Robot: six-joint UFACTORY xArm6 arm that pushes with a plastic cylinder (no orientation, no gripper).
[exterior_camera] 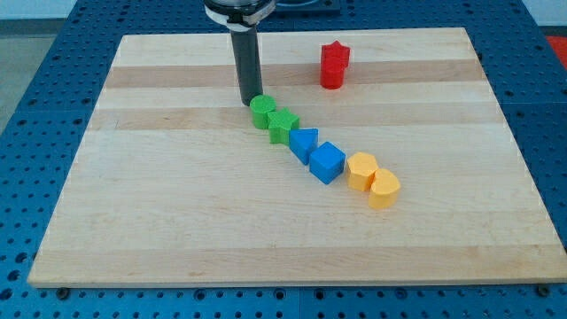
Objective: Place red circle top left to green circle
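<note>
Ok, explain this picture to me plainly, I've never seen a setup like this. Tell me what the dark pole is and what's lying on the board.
The dark pole is the end of a robot arm. It has no claw; it only slides its lower end, my tip, along the wooden board to push blocks. Nothing is held.

There is one camera, looking down at the board from its near edge.

On the board a slanted row of blocks runs toward the view's bottom right: a green circle, a green star, two blue blocks and two yellow blocks. A red star-shaped block stands near the view's top, with a red circle right against it.

My tip sits right beside the green circle, on its upper left.
</note>
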